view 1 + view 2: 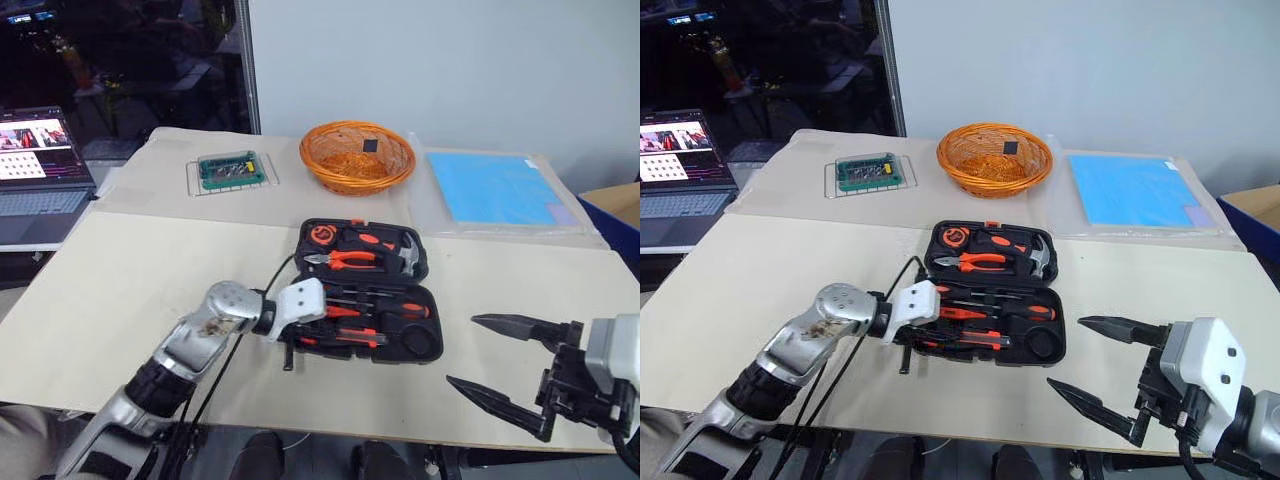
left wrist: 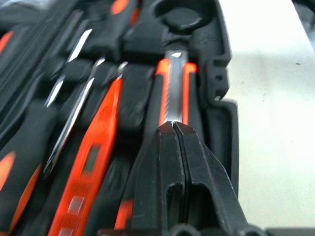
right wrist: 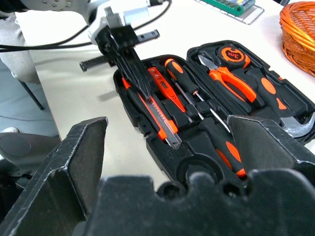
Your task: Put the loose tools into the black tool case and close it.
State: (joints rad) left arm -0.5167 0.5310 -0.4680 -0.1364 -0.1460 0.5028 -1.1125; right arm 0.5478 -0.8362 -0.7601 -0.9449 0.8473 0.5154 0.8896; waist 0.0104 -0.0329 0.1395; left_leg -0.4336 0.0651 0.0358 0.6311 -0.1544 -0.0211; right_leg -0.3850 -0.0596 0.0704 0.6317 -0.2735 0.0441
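Note:
The black tool case (image 1: 437,300) lies open at the middle of the table, both halves flat. Its near half holds two black-and-orange screwdrivers (image 3: 179,73), a flat red screwdriver (image 2: 91,162) and the orange-black utility knife (image 2: 172,83). My left gripper (image 2: 173,127) is shut with nothing between its fingers, its tip resting over the knife's near end at the case's left side. My right gripper (image 1: 465,350) hangs open to the right of the case, near the table's front edge, holding nothing.
Pliers (image 1: 345,260), a hammer (image 1: 405,255) and a tape measure (image 1: 322,234) fill the case's far half. Behind it stand an orange wicker basket (image 1: 357,155), a green tray on a wire rack (image 1: 232,172) and a blue sheet (image 1: 500,188). A laptop (image 1: 40,165) sits far left.

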